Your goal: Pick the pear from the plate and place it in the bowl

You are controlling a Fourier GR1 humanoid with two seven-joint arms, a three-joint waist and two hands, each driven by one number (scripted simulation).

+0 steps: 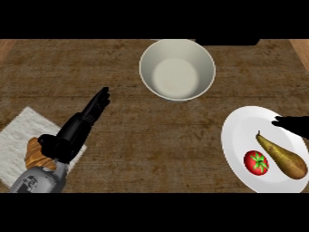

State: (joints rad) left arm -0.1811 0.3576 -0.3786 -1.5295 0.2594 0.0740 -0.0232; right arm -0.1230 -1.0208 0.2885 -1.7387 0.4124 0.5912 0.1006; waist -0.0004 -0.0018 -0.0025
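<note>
Beside the pear (282, 157) lies a tomato (256, 162); right hand (306, 128) fingers unclear, left hand (84, 118) fingers straight.

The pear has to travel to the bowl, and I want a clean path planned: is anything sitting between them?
Nothing visible does. The pear lies on the white plate with a tomato on its left, away from the route. The counter stretch up to the bowl is bare, and the right hand sits over the plate's right edge.

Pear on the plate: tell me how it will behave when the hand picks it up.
The pear lies on its side on the plate, so it may roll if nudged. Its tapered neck could slip from the right hand. The tomato sits close beside it and might get bumped.
</note>
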